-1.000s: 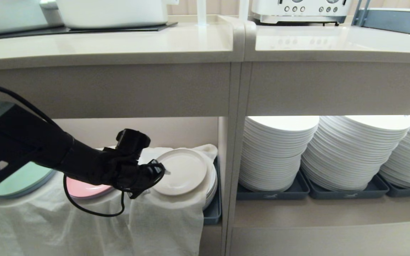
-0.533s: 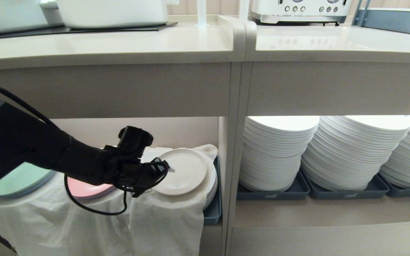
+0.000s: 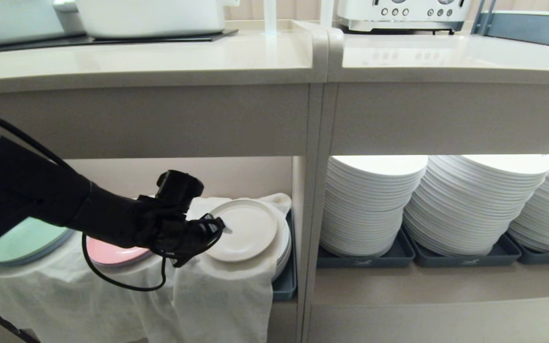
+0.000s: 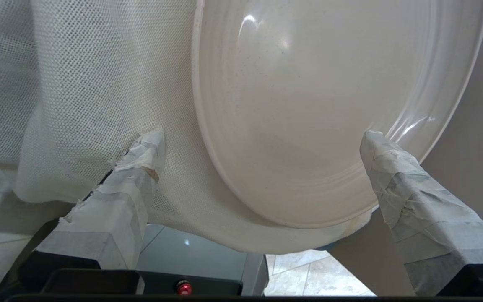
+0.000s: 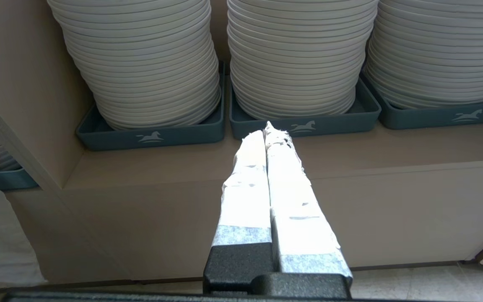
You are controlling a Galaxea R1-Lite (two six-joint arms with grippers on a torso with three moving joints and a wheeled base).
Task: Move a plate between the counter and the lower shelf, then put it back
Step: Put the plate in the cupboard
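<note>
Our left tool (image 4: 262,138) stands spread wide, the plate (image 3: 246,230) between its fingers on the white cloth (image 3: 217,295); our right tool (image 5: 268,132) stays pressed together.

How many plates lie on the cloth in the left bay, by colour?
Cream plate: 1
Pink plate: 1
Mint plate: 1
Total: 3, all on the cloth. Open left gripper sits at the cream plate's edge.
</note>
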